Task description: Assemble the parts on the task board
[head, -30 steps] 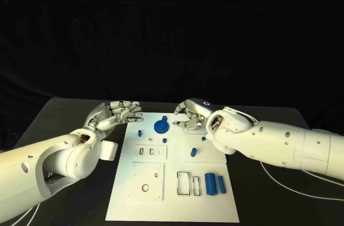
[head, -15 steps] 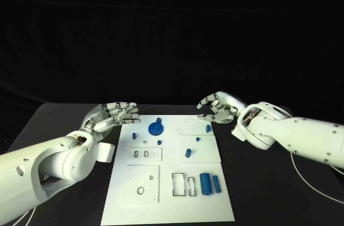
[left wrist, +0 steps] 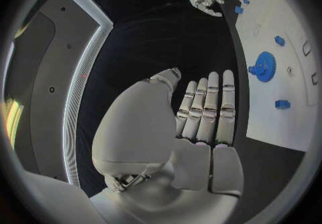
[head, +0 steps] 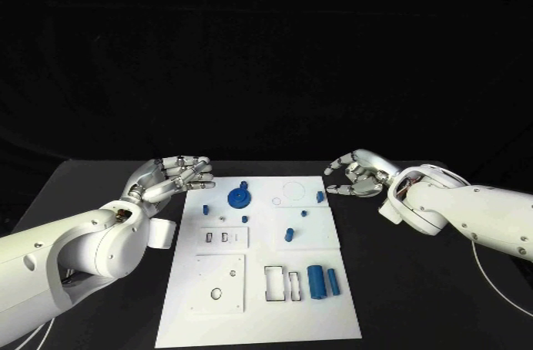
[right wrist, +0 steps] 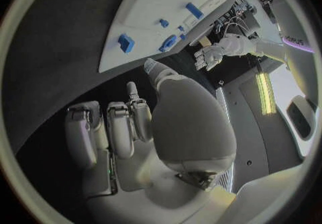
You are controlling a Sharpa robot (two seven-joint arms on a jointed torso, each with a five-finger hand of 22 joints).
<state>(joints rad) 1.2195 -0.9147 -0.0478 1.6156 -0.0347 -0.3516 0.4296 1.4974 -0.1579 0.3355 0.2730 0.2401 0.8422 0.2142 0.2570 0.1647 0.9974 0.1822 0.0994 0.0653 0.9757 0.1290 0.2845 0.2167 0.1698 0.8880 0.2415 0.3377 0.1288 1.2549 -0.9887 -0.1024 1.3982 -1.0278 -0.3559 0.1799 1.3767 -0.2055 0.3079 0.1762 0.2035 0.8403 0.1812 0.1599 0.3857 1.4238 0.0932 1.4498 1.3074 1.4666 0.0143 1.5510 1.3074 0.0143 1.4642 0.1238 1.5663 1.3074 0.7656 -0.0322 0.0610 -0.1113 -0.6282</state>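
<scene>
**A:** While both hands hover off the board, which step would you say is in hand?

**B:** Picking up a loose piece with one hand, I'd judge. The flat white rectangular task board [head: 222, 288] lies in the middle of the black tabletop [head: 422, 288]. The silver left hand [head: 172, 177] hangs just off the board's far-left corner, fingers [left wrist: 208, 107] straight, close together and holding nothing. The silver right hand [head: 357, 176] is moving beside the far-right corner, fingers loosely curled but apart, also empty.

**A:** And the parts?

**B:** All on the board. A round blue toothed gear [head: 239, 197] sits near the far-left corner. Two blue cylinders [head: 323, 280] lie side by side by the near-right edge, next to a rectangular slot. Small blue pegs [head: 289, 233] are scattered across the board's far half.

**A:** So the next move?

**B:** Probably one hand must reach in over the board, close on a loose piece, then line it up with its matching recess. Which piece comes first I cannot tell.
</scene>
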